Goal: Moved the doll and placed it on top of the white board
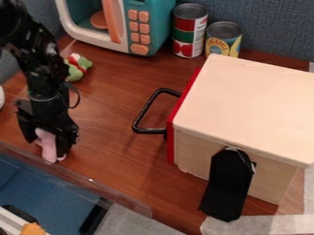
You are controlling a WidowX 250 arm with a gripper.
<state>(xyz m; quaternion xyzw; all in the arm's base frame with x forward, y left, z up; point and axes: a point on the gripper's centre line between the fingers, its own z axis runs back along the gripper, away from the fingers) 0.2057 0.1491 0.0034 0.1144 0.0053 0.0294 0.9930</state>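
One big pale-topped box [251, 103] held the right side, a toy microwave [151, 27] stood upper left, and there, lower left, my gripper [47, 143] had its fingers clamped around the pink doll [47, 149], which poked out below!

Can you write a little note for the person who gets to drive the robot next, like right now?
Gripper: closed on the pink doll, over the table's front edge; I can't tell if the doll is lifted off the wood.
White board: seems to be the pale top of the wooden box, across the table.
Done: doll gripped.
To do: carry it over the black handle, set it on that top, let go.
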